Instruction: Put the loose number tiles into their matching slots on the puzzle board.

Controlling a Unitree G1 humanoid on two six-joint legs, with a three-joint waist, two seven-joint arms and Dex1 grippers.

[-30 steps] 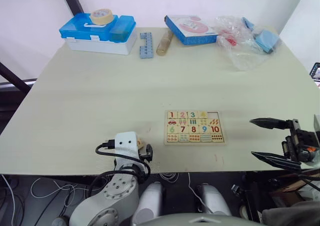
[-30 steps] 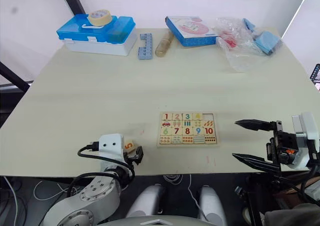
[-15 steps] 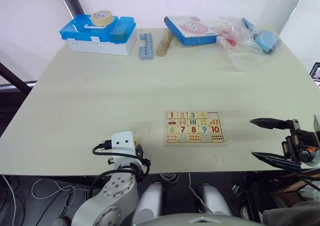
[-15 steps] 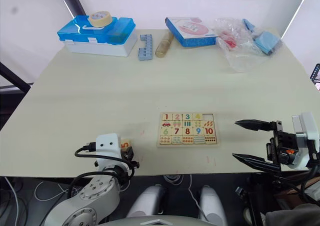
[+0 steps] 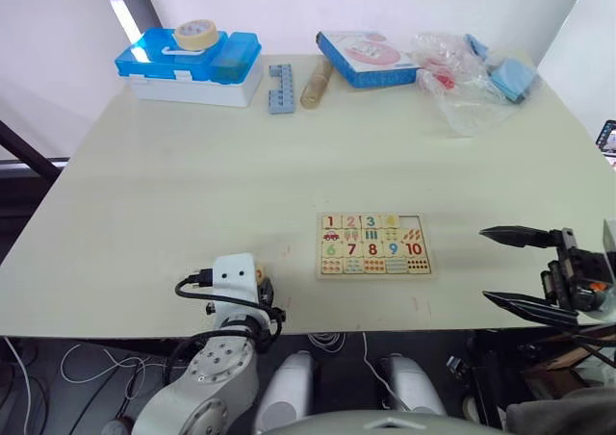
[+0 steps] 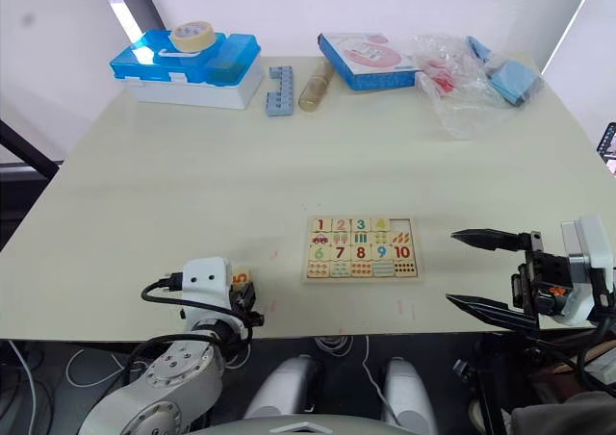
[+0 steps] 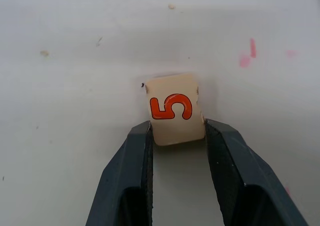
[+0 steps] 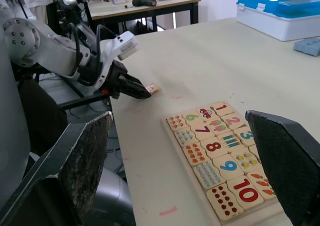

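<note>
The left gripper (image 7: 177,136) pinches the little wooden 5 tile (image 7: 175,114) by its two side edges, left of the puzzle board (image 5: 373,245); it looks light, hard and smooth, so it may slip, while the right gripper (image 5: 520,268) hangs wide open

Pale-wood tile (image 7: 176,116), orange-red 5; dark grey claw fingers (image 7: 131,166); puzzle board (image 5: 373,245) multicoloured numerals.

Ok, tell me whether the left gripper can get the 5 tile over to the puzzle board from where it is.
Probably yes. The left gripper is shut on the 5 tile at the near table edge, and the table between it and the puzzle board is bare. The right gripper hangs open beyond the board.
</note>
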